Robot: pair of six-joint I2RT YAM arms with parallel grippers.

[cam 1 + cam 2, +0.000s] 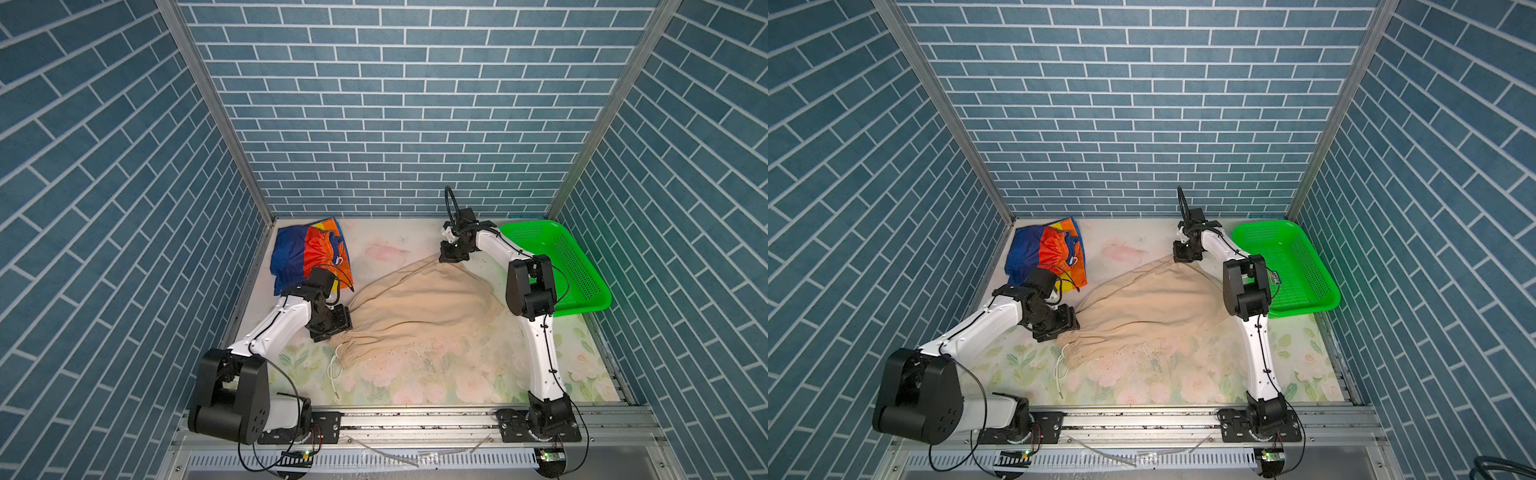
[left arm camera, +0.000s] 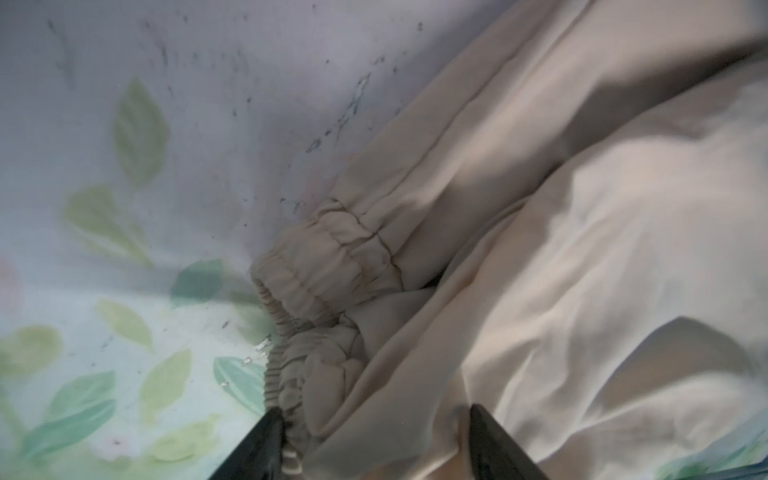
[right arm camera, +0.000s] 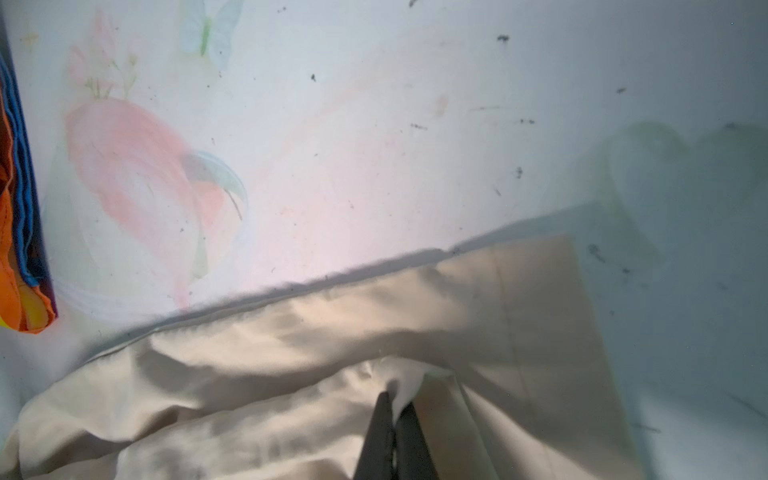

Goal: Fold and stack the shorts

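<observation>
Green basket (image 1: 577, 266) right of beige shorts (image 1: 424, 303)

A: L arm pose?
B: Elbow bent, reaching in fr near-left; left gripper (image 2: 374, 415) angled down, jaws apart.
A: R arm?
B: Stretched far, wrist turned left; right gripper (image 3: 395, 401) pinched tight.

white arm shells (image 1: 282, 322), black joints (image 1: 530, 291) (thin black cables (image 1: 293, 384) alongside)

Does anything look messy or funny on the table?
Yes. The beige shorts lie rumpled and pulled slantwise, their white drawstring trailing onto the mat. The rainbow shorts sit bunched in the far left corner. Dark specks dot the mat.
</observation>
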